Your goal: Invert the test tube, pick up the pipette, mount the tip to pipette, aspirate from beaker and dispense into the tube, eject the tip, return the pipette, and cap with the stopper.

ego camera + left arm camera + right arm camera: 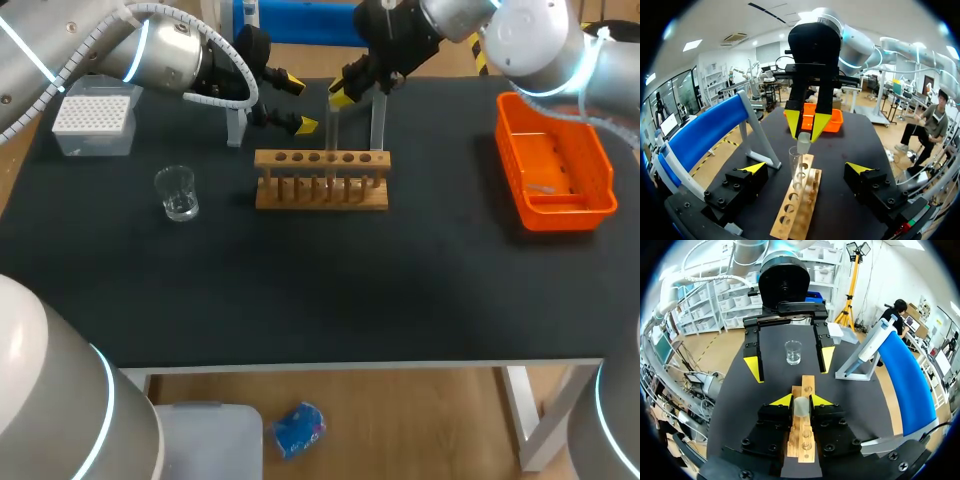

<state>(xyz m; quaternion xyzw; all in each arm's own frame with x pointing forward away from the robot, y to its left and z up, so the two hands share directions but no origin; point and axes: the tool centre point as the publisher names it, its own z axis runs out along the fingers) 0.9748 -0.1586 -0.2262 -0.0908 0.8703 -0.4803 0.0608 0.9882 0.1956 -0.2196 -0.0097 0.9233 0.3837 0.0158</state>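
Your right gripper [802, 401] was clamped on the stopper [801, 406], jaws nearly closed around it, right at the mouth of the test tube [795, 167] in the rack [799, 210]. You couldn't tell if it was seated. Your left gripper [806, 168] was wide open and held nothing, with the tube just ahead of its gap, untouched. The beaker [793, 352] sat ahead of the right jaws, past the rack. The pipette [874, 344] was off beside them on its stand [860, 371].

Left gripper [296, 103] fingers stood wide apart; test tube [795, 167] upright just ahead of gap, touching neither. Right gripper [806, 131], clamped on stopper [801, 406], blocked space just above tube mouth. Wooden rack [320, 195] lay under both grippers. Stand post [762, 140] stood near one left finger, on its outer side.
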